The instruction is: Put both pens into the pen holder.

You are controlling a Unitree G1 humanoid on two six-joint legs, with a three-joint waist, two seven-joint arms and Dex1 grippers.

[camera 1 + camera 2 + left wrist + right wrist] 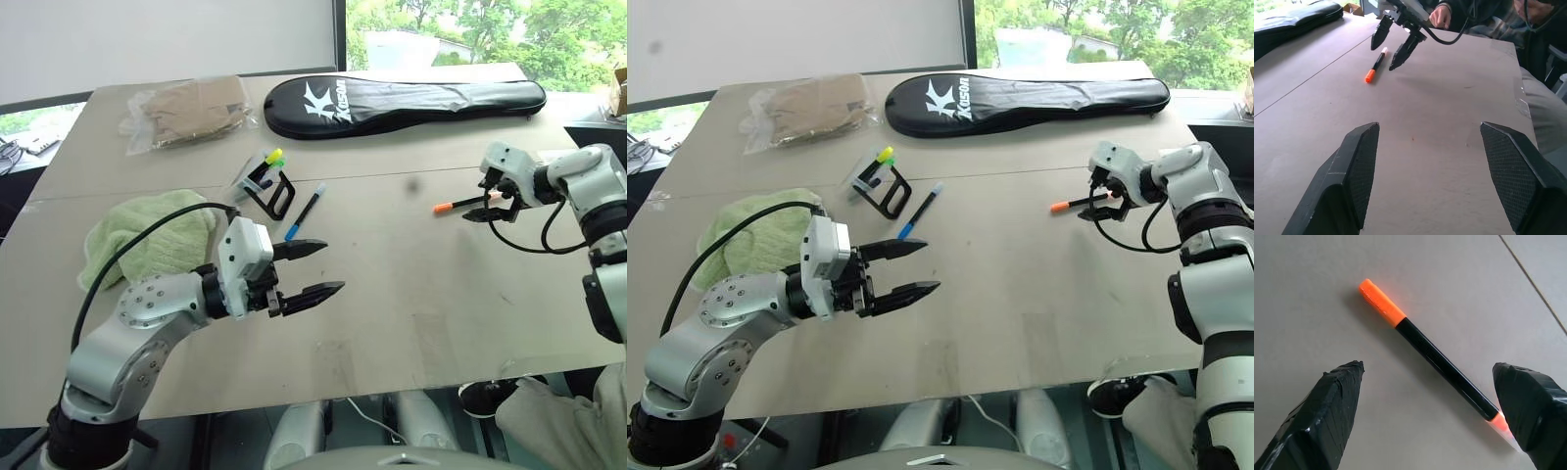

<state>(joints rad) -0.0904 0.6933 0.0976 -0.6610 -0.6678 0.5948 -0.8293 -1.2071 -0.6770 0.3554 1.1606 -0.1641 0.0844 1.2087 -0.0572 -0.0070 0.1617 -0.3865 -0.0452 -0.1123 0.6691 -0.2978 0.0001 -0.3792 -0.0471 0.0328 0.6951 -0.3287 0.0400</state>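
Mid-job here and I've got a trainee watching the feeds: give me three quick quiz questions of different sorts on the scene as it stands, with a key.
1. True or false: the right gripper has shut on the orange-ended pen.
2. Where does the blue-tipped pen lie? A) in the pen holder B) on the table beside the holder C) in the left gripper
3. Fill in: on the table by the left arm lies a green ____.

Key:
1. False: its jaws stand open, one to each side of the pen lying on the table.
2. B.
3. towel.
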